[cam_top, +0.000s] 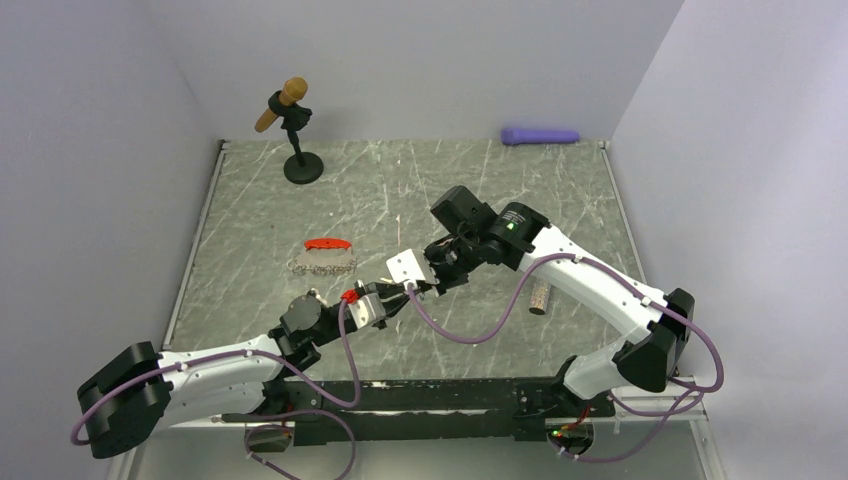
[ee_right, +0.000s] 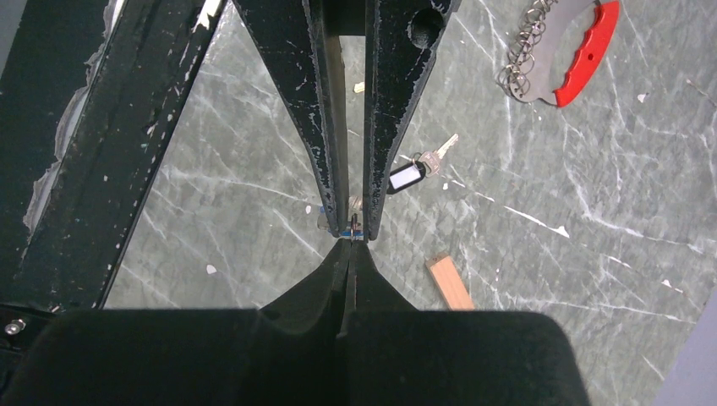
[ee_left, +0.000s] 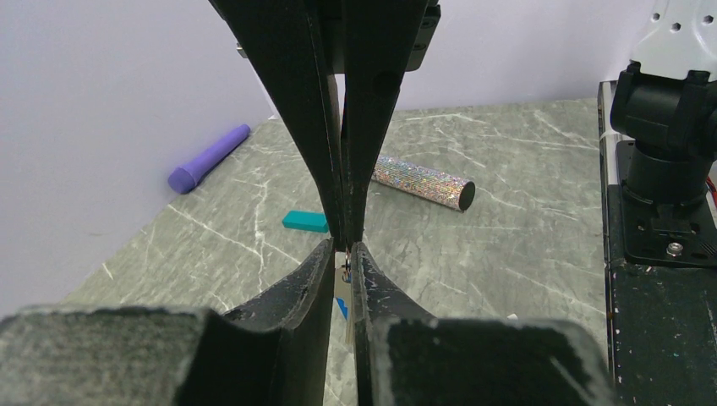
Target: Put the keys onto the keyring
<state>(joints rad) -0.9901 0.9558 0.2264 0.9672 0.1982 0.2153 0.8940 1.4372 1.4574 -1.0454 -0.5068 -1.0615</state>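
**Tightly closed grippers met tip to tip beside the keyring [cam_top: 322, 258]**

Both arms reached over the marbled green table [cam_top: 260, 200], and their fingertips met just right of the keyring, on the side nearer the arm bases. The keyring, a curved metal plate with a red handle and small metal rings along its edge, lay flat on the table with neither gripper touching it.

The left gripper [ee_left: 344, 249] had its jaws drawn to a narrow slit. A small key with a blue tag [ee_left: 342, 296] hung in that slit, pinched between the fingers.

The right gripper [ee_right: 349, 245] had its jaws pressed together with no visible gap at the tips. The tips sat right at the top end of the blue-tagged key. The pictures did not show whether they pinched any of it.

A second key with a black tag [ee_right: 413, 173] lay loose on the table, near the keyring and between it and the meeting fingertips. A tan block [ee_right: 450, 282] lay farther from the keyring than that key. A glittery cylinder [cam_top: 541, 297] lay well right of the keyring, beyond both grippers.
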